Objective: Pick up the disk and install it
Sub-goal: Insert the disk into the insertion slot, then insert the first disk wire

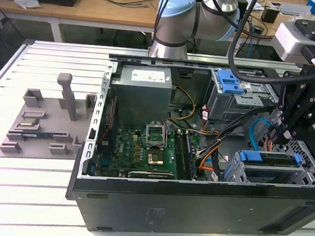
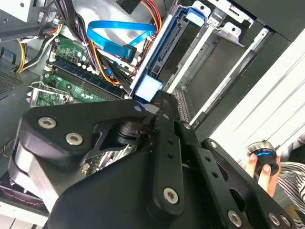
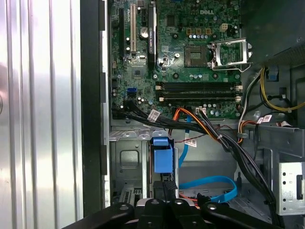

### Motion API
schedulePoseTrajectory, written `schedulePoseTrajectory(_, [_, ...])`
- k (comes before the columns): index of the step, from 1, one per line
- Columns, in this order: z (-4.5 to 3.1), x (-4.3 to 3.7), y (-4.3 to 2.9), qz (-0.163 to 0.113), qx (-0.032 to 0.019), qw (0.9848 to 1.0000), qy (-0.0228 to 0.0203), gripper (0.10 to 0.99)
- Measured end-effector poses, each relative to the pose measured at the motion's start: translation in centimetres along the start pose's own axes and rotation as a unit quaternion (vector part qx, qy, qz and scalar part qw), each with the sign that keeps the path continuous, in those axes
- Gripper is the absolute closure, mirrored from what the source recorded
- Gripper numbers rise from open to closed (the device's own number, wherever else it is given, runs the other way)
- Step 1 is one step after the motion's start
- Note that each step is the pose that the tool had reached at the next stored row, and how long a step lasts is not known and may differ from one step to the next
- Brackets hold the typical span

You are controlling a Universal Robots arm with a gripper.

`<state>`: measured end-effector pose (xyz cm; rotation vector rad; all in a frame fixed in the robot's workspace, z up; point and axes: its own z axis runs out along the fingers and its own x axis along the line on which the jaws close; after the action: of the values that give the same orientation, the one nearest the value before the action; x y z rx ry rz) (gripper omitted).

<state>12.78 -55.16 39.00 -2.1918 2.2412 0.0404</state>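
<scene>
1. The disk point(image 1: 269, 162), a slim drive framed by a blue carrier bracket, sits edge-up in the metal bay at the lower right of the exterior view, inside the open computer case point(image 1: 193, 209).
2. In the first wrist view its blue tab point(image 3: 162, 155) stands low in the frame, just above the black gripper point(image 3: 169, 188).
3. The gripper point(image 1: 282, 134) hangs directly over the disk at the frame's right; its fingers are nearly shut; whether they are still moving, I cannot tell.
4. The case lies on a pale slatted metal surface point(image 1: 24, 194); a grey fixture point(image 1: 44, 122) rests at left.
5. A wooden bench point(image 1: 95, 5) crosses the upper frame.
6. A hand point(image 2: 261, 164) grips a round knob at the second wrist view's lower right.
</scene>
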Motion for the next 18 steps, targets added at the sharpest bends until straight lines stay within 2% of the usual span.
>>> schedulePoseTrajectory(8, [0.04, 0.0, 0.0, 0.0, 0.0, 1.0, 0.0, 0.98])
schedulePoseTrajectory(9, [0.05, -0.04, -0.51, 0.0, -0.0001, 1.0, -0.0001, 0.98])
schedulePoseTrajectory(10, [0.06, -0.33, -1.59, 0.0, -0.0008, 1.0, 0.0, 0.98])
schedulePoseTrajectory(12, [0.15, -1.14, -3.13, 0.0, -0.0021, 1.0, 0.0008, 0.98])
schedulePoseTrajectory(14, [0.4, -1.9, -3.7, 0.0, -0.0032, 1.0, 0.0007, 0.98])
schedulePoseTrajectory(17, [1.15, -3.29, -4.34, 0.0, -0.0054, 1.0, 0.0009, 0.98])
schedulePoseTrajectory(18, [1.6, -4.4, -4.77, 0.0, -0.0057, 1.0, 0.0021, 0.98])
